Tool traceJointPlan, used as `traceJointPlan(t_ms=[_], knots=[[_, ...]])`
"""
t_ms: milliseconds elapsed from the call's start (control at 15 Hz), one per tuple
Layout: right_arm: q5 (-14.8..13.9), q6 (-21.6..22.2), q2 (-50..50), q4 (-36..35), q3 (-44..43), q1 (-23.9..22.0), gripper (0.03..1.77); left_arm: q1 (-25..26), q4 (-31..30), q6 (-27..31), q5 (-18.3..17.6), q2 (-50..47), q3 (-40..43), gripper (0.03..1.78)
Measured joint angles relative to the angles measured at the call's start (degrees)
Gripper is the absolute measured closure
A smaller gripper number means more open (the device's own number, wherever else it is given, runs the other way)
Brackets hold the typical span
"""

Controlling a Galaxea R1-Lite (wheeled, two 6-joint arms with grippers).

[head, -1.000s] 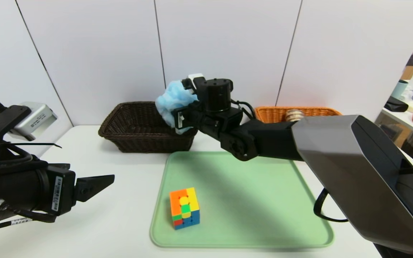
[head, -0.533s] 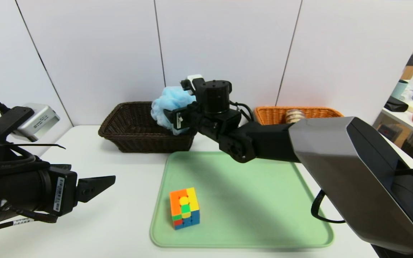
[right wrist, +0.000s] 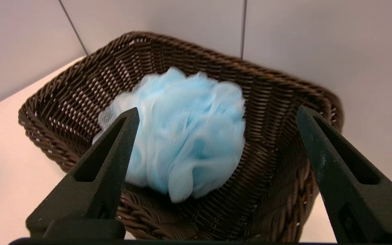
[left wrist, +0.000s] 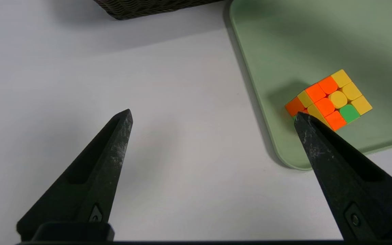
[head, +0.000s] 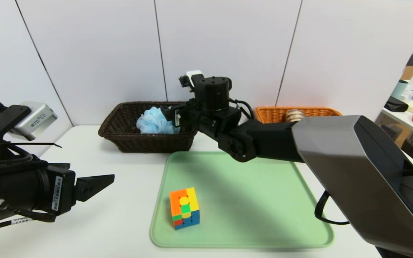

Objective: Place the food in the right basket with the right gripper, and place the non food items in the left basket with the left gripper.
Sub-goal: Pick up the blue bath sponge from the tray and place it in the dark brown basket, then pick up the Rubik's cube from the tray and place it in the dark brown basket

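My right gripper (right wrist: 216, 112) is hanging spread over the dark basket's (head: 120, 134) rim, gripping nothing | puff (right wrist: 179, 136) is lying inside that basket | cube (head: 184, 208) is sitting on the tray (head: 264, 215) | roll (head: 294, 115) is resting in the orange basket (head: 271, 113) | my left gripper (left wrist: 213, 115) is idling spread above the table (left wrist: 165, 85).

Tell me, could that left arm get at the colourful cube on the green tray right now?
Probably yes. The left gripper is open, and only bare table lies between it and the cube by the tray's near-left edge. The right gripper is off at the dark basket.
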Motion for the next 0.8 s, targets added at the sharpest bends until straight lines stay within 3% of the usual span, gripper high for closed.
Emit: traceJointPlan(t_ms=[333, 600, 800], knots=[[-5.4, -1.4, -7.6, 3.6, 0.4, 2.0, 0.15, -0.6, -0.1, 1.0, -1.9, -0.7, -1.5, 0.12], [-9.9, -0.5, -19.0, 12.6, 0.6, 2.8, 0.13, -0.9, -1.0, 6.0, -15.4, -3.9, 3.7, 0.12], [-12.6, 2.3, -27.7, 20.7, 2.9, 2.5, 0.11, -0.9, -11.4, 9.0, -24.5, -5.2, 10.7, 0.12]])
